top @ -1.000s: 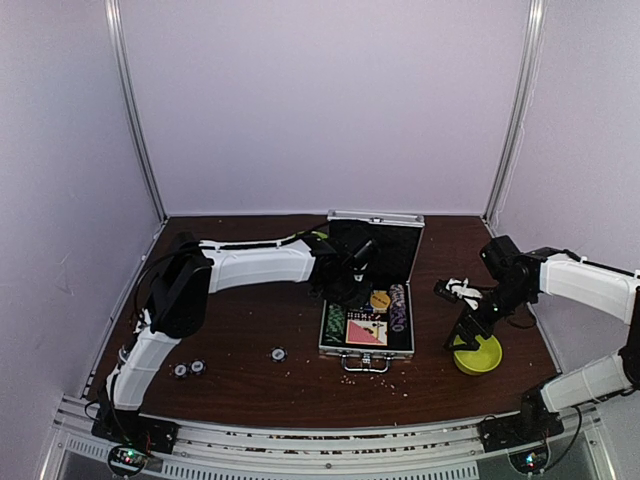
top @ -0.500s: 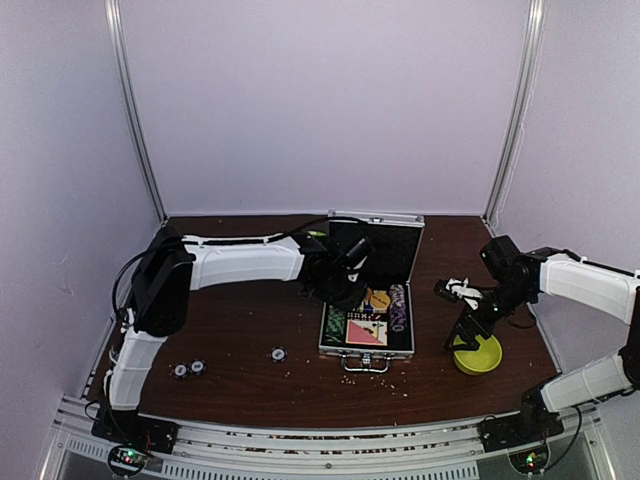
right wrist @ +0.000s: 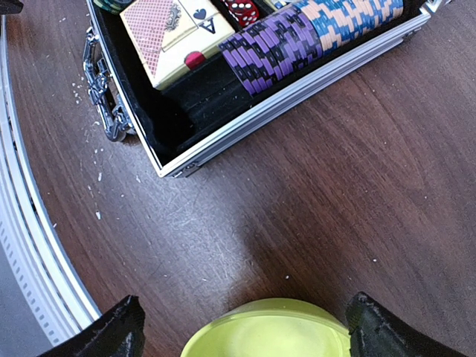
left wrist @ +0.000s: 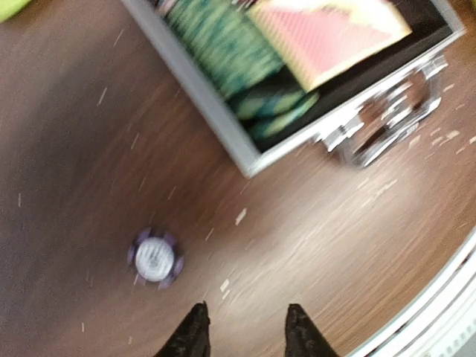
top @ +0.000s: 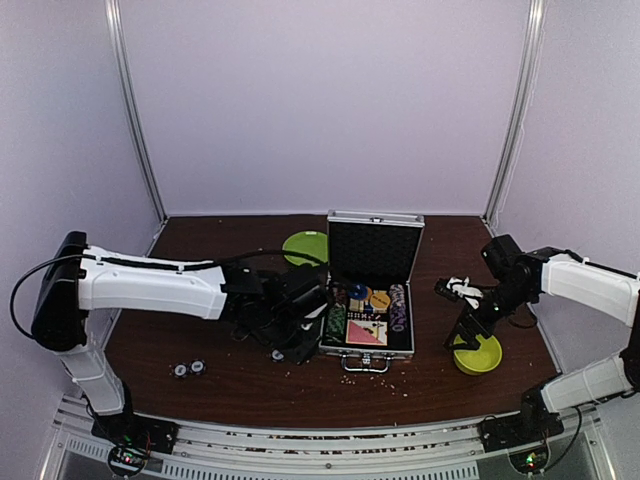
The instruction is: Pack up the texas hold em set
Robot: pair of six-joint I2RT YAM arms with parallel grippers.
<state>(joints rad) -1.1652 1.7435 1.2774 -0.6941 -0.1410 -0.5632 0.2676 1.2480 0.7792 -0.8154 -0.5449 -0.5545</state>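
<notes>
The silver case [top: 368,345] of the texas hold em set lies open at mid-table with its lid upright. Inside are green chips [left wrist: 223,44], a card deck [left wrist: 327,33], purple chips [right wrist: 271,48], blue-and-orange chips [right wrist: 349,18], plus a blue disc [top: 358,293] and an orange disc [top: 380,298]. A loose purple-and-white chip [left wrist: 155,258] lies on the table left of the case. My left gripper [left wrist: 245,327] hovers just beside this chip, open and empty. Above the yellow-green bowl [right wrist: 268,331], my right gripper [right wrist: 245,327] stands wide open, holding nothing.
A flat green plate [top: 305,247] lies behind the case on its left. Two more loose chips [top: 189,369] sit near the front left. The case handle [left wrist: 387,126] points toward the front rail [top: 320,440]. Pale crumbs dot the wood around it.
The left arm swung from over the open case down and left to the loose chip by the case's front corner, and its jaws parted. The right arm held still.
</notes>
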